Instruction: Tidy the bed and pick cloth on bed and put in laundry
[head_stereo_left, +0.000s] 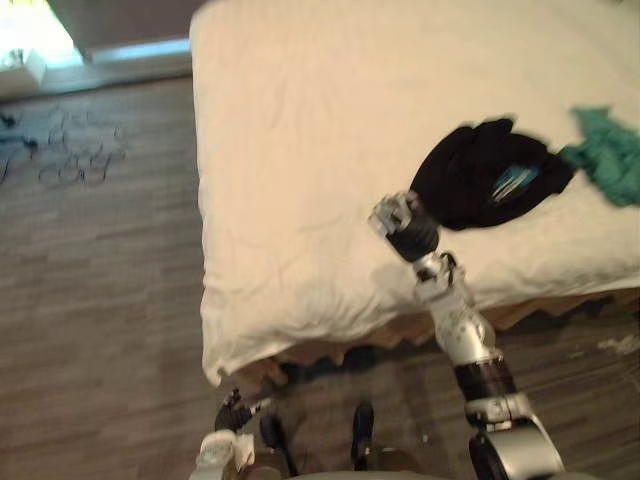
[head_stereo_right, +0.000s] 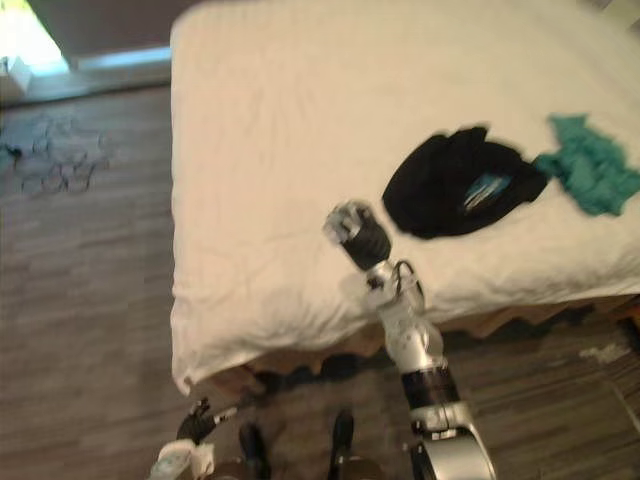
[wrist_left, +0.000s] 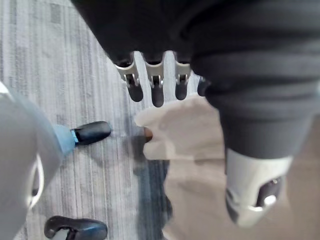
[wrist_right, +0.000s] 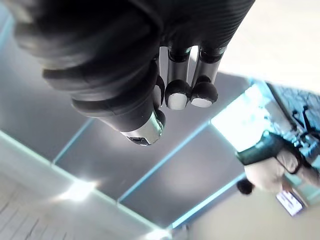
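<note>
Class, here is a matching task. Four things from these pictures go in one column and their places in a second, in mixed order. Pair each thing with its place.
Column 1
1. black cloth
2. teal cloth
3. right robot hand
4. left robot hand

Column 2
A. low down over the wooden floor, off the bed's corner
B. on the white bed, farthest to the robot's right
C. over the bed, just left of the black cloth
D. on the bed, between the right robot hand and the teal cloth

Pairs: 1-D, 2-B, 3-C, 4-A
</note>
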